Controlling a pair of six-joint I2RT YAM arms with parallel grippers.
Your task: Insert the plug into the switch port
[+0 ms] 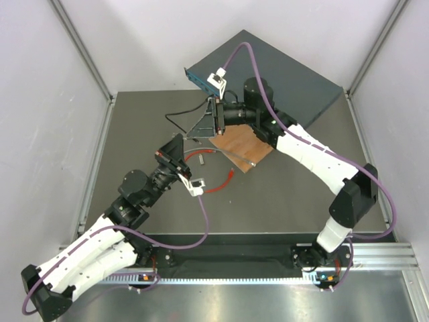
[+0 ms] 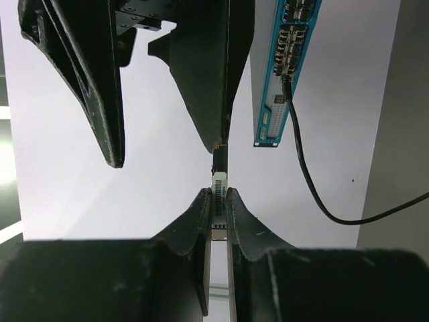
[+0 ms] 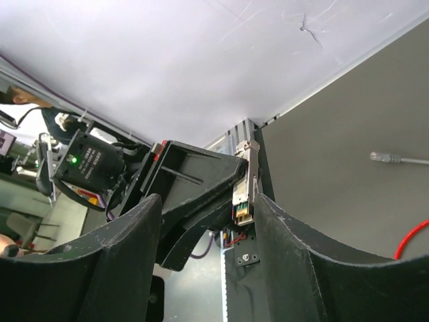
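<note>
My left gripper [image 2: 220, 201] is shut on a small silver module [image 2: 220, 184] with a barcode label, held in the air; this module is the plug. My right gripper [image 3: 206, 201] is open around that module [image 3: 244, 184], which touches its right finger [image 3: 281, 228]. The two grippers meet above the table [image 1: 200, 131], in front of the dark blue-grey switch [image 1: 281, 74]. Its blue front face with rows of ports [image 2: 287, 60] shows in the left wrist view. The thin red cable [image 1: 218, 185] lies loose on the table; its end [image 1: 232, 172] is tiny, and part of the cable shows in the right wrist view [image 3: 412, 238].
A black cable [image 2: 301, 161] is plugged into the switch face and trails over the table [image 1: 177, 117]. A wooden board [image 1: 244, 144] lies under the right arm. A grey cable's connector [image 3: 382, 157] rests on the table. White walls enclose three sides.
</note>
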